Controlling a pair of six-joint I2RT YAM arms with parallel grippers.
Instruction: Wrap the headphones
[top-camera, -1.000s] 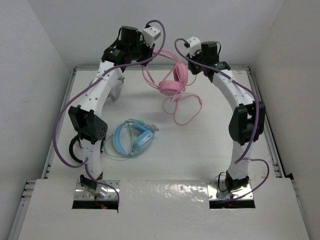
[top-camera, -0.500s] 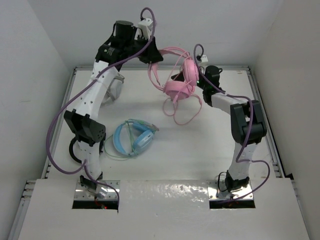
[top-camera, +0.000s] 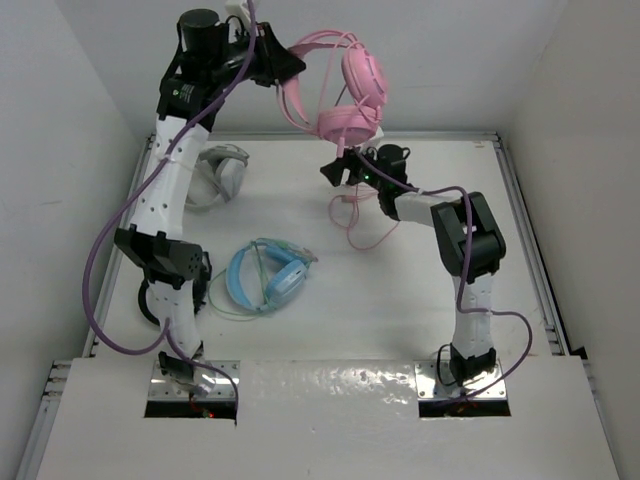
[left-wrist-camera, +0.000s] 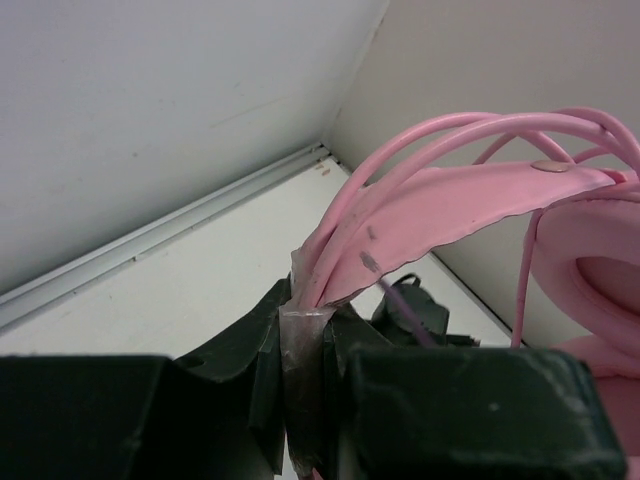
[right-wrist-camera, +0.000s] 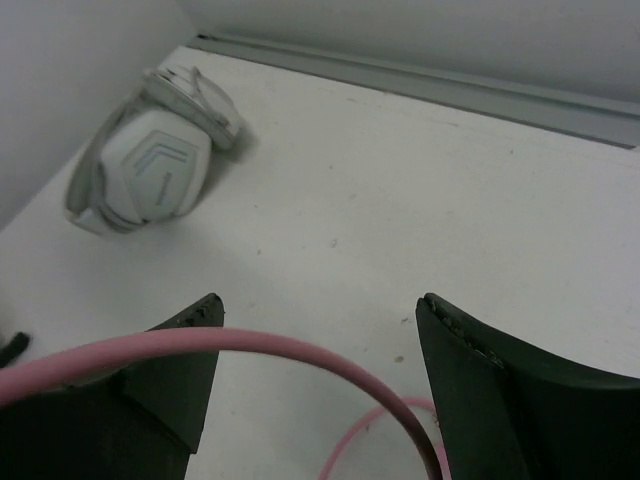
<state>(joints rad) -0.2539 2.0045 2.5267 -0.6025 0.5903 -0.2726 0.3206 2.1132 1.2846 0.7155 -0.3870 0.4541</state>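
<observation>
Above the white bench (top-camera: 420, 290), holds the headphones (top-camera: 350, 100) aloft by the headband (left-wrist-camera: 450, 195) in the clamped-shut left gripper (left-wrist-camera: 305, 335), spreads the right gripper (right-wrist-camera: 320, 310) wide around the ungripped cable (right-wrist-camera: 250, 343), and probably needs a gentle pinch there: light, limp, slippery.

Now headphones (top-camera: 352, 108) higher; right gripper (right-wrist-camera: 320, 305) apparently released, lowered.

The left gripper's (left-wrist-camera: 305, 345) black jaws are pinched tight on the pink headband (left-wrist-camera: 400, 215) of the headphones (left-wrist-camera: 500, 190) along with loops of thin pink cable (left-wrist-camera: 425, 135), an ear cup (left-wrist-camera: 600, 285) at the right edge, the white table (left-wrist-camera: 190, 295) and walls (left-wrist-camera: 150, 90) behind
</observation>
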